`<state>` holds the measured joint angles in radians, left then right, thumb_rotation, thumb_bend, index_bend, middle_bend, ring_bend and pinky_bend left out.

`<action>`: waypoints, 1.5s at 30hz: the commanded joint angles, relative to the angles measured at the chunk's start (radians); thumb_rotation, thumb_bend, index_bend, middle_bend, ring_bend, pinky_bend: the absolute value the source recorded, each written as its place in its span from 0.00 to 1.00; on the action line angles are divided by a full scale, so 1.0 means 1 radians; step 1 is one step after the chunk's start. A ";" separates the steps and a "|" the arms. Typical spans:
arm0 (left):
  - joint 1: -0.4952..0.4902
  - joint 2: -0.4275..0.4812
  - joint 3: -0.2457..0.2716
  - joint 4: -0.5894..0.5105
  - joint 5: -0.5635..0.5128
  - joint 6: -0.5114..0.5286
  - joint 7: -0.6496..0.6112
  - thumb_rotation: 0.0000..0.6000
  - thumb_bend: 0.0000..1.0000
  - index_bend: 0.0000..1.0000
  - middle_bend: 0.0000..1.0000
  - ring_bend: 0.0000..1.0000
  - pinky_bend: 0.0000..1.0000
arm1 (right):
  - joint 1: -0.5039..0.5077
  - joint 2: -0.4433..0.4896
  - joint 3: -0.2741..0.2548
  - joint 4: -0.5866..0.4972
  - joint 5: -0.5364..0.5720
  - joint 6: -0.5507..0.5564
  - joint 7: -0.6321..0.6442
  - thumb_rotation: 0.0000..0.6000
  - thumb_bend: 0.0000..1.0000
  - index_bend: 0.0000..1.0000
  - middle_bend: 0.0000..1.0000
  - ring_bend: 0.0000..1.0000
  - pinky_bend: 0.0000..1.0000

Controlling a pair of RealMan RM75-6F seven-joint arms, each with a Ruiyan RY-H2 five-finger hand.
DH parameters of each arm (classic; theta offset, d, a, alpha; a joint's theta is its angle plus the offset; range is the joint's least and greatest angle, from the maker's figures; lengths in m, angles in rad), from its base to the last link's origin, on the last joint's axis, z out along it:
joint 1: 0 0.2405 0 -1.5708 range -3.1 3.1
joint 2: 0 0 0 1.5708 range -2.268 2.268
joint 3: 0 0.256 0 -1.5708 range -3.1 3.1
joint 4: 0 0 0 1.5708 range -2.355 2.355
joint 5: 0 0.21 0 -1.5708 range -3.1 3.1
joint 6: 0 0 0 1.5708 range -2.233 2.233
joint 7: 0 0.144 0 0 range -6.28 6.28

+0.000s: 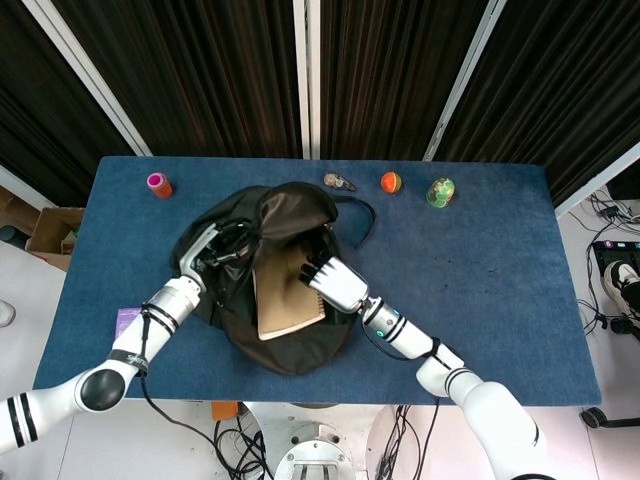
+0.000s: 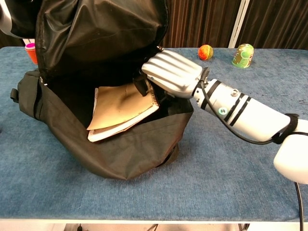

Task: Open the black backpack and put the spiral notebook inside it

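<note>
Holding the spiral notebook (image 2: 119, 109) inside the mouth of the black backpack (image 2: 96, 139), the right hand (image 2: 171, 74) has its fingers (image 2: 139, 85) pressed down on the tan cover near the wire binding, pinching that bound edge as far as the chest view shows. Notebook: flat, rectangular, matte kraft-brown cover, pale page block visible along its lower edge, metal coil along the right side. It lies tilted, partly within the bag, lower corner resting on the front wall of the opening.

Backpack: soft black fabric, slightly glossy lining, slumped and creased, flap raised. Left hand (image 1: 205, 252) grips the flap at the bag's left rim, fingers closed in the cloth and keeping the opening wide.

Right hand shell: smooth, silver-grey, ribbed across the back; forearm white with black bands.

Surface (image 1: 480, 260): dark blue, fine felt-like texture, rectangular. Along its far edge stand a small orange cylinder with pink top (image 1: 158, 184), a small dark grey object (image 1: 339, 181), an orange ball (image 1: 390, 182) and a green rounded can (image 1: 439, 192), well apart from the bag. A small purple box (image 1: 128, 322) lies near the left front edge, beside the left forearm.

Room: dark vertically pleated curtains (image 1: 200, 70) behind, crossed by white frame bars; pale floor, cables and a cardboard box at the sides.
</note>
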<state>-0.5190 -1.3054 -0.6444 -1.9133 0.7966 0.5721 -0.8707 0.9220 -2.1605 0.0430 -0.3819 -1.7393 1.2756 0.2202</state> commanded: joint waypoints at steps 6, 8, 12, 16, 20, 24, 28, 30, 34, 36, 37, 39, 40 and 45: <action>0.014 0.008 0.004 0.008 0.039 -0.016 -0.022 1.00 0.54 0.60 0.24 0.21 0.48 | -0.015 0.055 0.013 -0.159 0.074 -0.138 -0.109 1.00 0.07 0.34 0.30 0.10 0.20; 0.016 0.008 0.012 0.015 0.049 -0.014 -0.021 1.00 0.54 0.60 0.24 0.21 0.48 | -0.034 0.097 0.012 -0.227 0.088 -0.148 -0.139 1.00 0.01 0.19 0.23 0.06 0.15; 0.021 0.003 0.024 0.022 0.065 -0.012 -0.027 1.00 0.54 0.60 0.24 0.21 0.48 | -0.077 0.185 0.006 -0.362 0.099 -0.122 -0.189 1.00 0.00 0.04 0.17 0.01 0.11; 0.024 -0.006 0.046 0.036 0.097 -0.008 -0.022 1.00 0.53 0.60 0.25 0.21 0.46 | -0.132 0.309 -0.009 -0.529 0.087 -0.046 -0.232 1.00 0.00 0.02 0.16 0.01 0.10; 0.024 -0.016 0.064 0.050 0.131 -0.004 -0.015 1.00 0.53 0.59 0.25 0.21 0.45 | -0.198 0.435 -0.040 -0.665 0.048 0.066 -0.265 1.00 0.00 0.03 0.18 0.01 0.11; 0.014 -0.031 0.123 0.084 0.224 0.028 0.071 1.00 0.53 0.58 0.25 0.21 0.42 | -0.301 0.566 -0.086 -0.756 0.011 0.211 -0.280 1.00 0.00 0.10 0.23 0.03 0.17; -0.008 -0.031 0.194 0.121 0.348 0.039 0.179 1.00 0.53 0.51 0.25 0.21 0.38 | -0.407 0.670 -0.112 -0.791 0.011 0.334 -0.269 1.00 0.00 0.16 0.26 0.07 0.22; -0.026 0.002 0.229 0.128 0.435 0.002 0.216 1.00 0.47 0.39 0.24 0.21 0.35 | -0.460 0.714 -0.116 -0.796 0.028 0.383 -0.257 1.00 0.00 0.17 0.27 0.07 0.23; -0.058 0.092 0.278 0.106 0.579 -0.069 0.238 1.00 0.30 0.24 0.23 0.20 0.34 | -0.538 0.774 -0.103 -0.798 0.087 0.423 -0.230 1.00 0.00 0.17 0.27 0.07 0.23; -0.063 0.129 0.294 0.086 0.635 -0.071 0.229 1.00 0.21 0.18 0.22 0.19 0.33 | -0.561 0.796 -0.093 -0.799 0.116 0.419 -0.220 1.00 0.00 0.17 0.26 0.07 0.23; -0.059 0.146 0.304 0.076 0.668 -0.050 0.220 1.00 0.18 0.17 0.22 0.18 0.33 | -0.573 0.809 -0.088 -0.803 0.135 0.409 -0.214 1.00 0.00 0.16 0.25 0.07 0.22; -0.044 0.164 0.318 0.067 0.717 0.008 0.208 1.00 0.15 0.16 0.22 0.18 0.33 | -0.586 0.825 -0.080 -0.813 0.158 0.390 -0.204 1.00 0.00 0.14 0.24 0.07 0.22; -0.030 0.173 0.329 0.067 0.747 0.057 0.202 1.00 0.14 0.16 0.23 0.18 0.33 | -0.593 0.836 -0.078 -0.824 0.174 0.370 -0.197 1.00 0.00 0.13 0.24 0.07 0.21; 0.040 0.209 0.356 0.101 0.766 0.242 0.260 1.00 0.12 0.20 0.31 0.23 0.39 | -0.609 0.868 -0.064 -0.866 0.226 0.295 -0.163 1.00 0.00 0.10 0.22 0.07 0.21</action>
<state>-0.5258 -1.1335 -0.3186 -1.8282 1.5375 0.7046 -0.6512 0.3228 -1.3057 -0.0290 -1.2326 -1.5279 1.5918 0.0407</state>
